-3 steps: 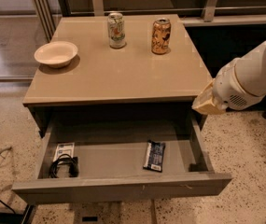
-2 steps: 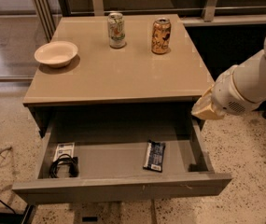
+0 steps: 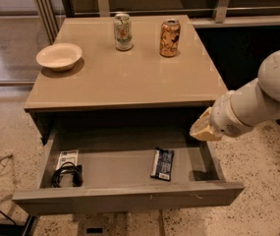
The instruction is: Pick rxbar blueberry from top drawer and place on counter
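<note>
The rxbar blueberry (image 3: 162, 163) is a dark navy wrapper lying flat in the open top drawer (image 3: 125, 200), right of its middle. The drawer is pulled out under the tan counter (image 3: 125, 77). My gripper (image 3: 202, 128) is at the end of the white arm, over the drawer's right side, above and to the right of the bar and apart from it. It holds nothing that I can see.
On the counter stand a cream bowl (image 3: 59, 56) at the left, a green-white can (image 3: 123, 31) and an orange can (image 3: 170, 37) at the back. A white card with a black cable coil (image 3: 67, 169) lies in the drawer's left end.
My arm and gripper have moved slightly left and down, closer over the drawer's right side. The bar and the other things have not moved.
</note>
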`<state>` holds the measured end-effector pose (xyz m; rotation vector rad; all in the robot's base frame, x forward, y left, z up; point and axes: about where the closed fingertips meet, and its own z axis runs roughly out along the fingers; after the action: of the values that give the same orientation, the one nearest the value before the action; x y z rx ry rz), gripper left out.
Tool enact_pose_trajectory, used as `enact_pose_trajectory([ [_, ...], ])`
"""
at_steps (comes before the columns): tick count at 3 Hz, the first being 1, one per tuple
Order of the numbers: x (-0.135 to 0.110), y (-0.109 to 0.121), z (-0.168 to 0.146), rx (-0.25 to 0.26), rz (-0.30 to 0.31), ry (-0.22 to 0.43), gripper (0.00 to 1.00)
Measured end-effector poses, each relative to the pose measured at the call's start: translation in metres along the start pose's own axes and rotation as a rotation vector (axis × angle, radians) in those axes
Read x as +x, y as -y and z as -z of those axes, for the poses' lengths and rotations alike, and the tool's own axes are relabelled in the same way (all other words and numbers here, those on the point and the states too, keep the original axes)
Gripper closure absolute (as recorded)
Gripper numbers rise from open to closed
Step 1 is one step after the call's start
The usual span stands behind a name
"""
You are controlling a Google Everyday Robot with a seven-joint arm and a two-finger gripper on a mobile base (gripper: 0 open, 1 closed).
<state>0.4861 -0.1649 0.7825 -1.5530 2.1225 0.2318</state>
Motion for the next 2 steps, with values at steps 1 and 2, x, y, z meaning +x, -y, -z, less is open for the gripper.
enact_pose_trajectory([
  [1, -0.010, -0.013, -0.035, -0.061, 0.014, 0.047, 0.97],
  [2, -0.017, -0.023, -0.053, -0.099, 0.026, 0.065, 0.75],
])
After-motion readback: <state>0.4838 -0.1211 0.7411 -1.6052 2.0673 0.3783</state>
